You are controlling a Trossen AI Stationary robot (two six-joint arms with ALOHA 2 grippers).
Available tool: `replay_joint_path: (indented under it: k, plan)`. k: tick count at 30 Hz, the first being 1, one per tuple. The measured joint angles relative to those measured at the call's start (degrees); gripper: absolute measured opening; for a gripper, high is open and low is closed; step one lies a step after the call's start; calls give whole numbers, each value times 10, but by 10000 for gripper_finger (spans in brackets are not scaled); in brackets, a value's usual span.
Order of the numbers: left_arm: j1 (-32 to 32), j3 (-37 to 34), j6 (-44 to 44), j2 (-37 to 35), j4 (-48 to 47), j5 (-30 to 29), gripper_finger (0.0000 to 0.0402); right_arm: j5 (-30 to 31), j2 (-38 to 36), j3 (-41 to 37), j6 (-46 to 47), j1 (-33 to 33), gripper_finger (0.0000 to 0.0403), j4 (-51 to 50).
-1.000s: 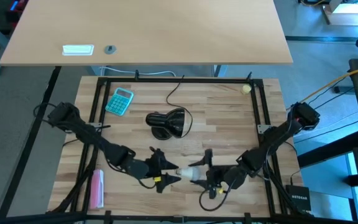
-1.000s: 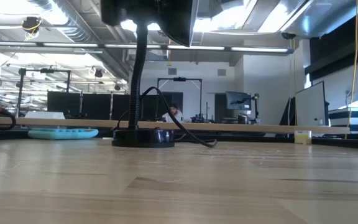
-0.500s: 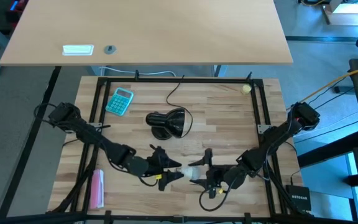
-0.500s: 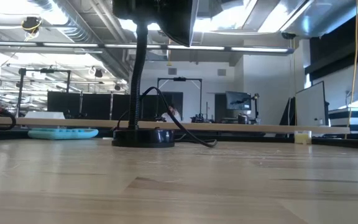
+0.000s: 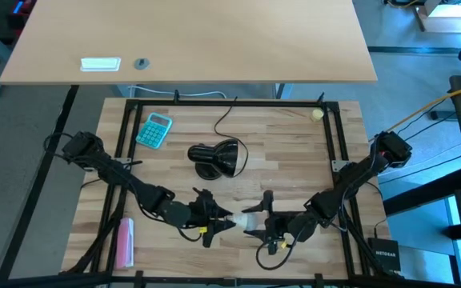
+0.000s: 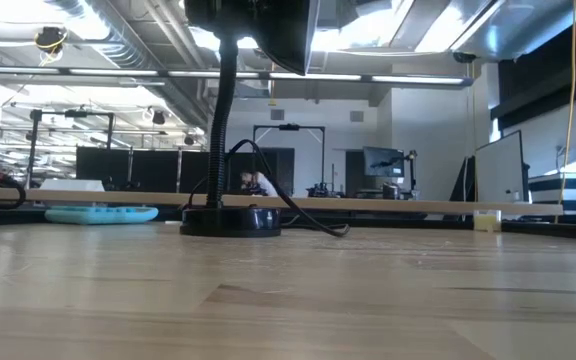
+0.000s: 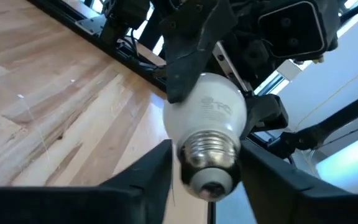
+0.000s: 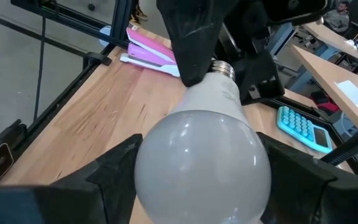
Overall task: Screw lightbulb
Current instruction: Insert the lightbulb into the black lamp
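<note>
Both claws meet at the near middle of the wooden counter [image 5: 294,152]; right claw [image 5: 256,222] pinches the round end of the small white frosted lightbulb [image 5: 246,221], held off the counter, screw base aimed straight at the left claw [image 5: 221,222], whose fingers [image 7: 143,177] flank the threads, contact unclear; black lamp [image 5: 217,158] lies behind them; faint print on the bulb is unreadable

lightbulb [image 5: 248,218] between left gripper [image 5: 219,222] and right gripper [image 5: 258,221], lamp [image 5: 217,158] behind, calculator [image 5: 154,130] far left
</note>
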Motion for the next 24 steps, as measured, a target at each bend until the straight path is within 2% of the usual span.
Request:
replay_joint_path:
  k: [3, 4, 13, 18, 21, 24]
  plan:
    - [0, 0, 19, 0, -2, 0, 108, 1, 0, 0, 0, 0, 281, 0]
    - [-1, 0, 27, 0, -2, 1, 103, 1, 0, 0, -2, 0, 283, 0]
    - [0, 0, 76, -1, -4, -3, 103, 4, -27, 0, 3, 4, 327, -14]
    - [-9, 0, 127, -13, 11, -30, 103, 5, -100, 0, 97, 28, 331, -124]
    - [-16, 0, 194, -26, 29, -53, 103, 8, -147, -1, 184, 40, 332, -204]
    - [-19, 0, 283, -26, 91, -61, 103, 33, -173, -35, 229, 50, 332, -188]
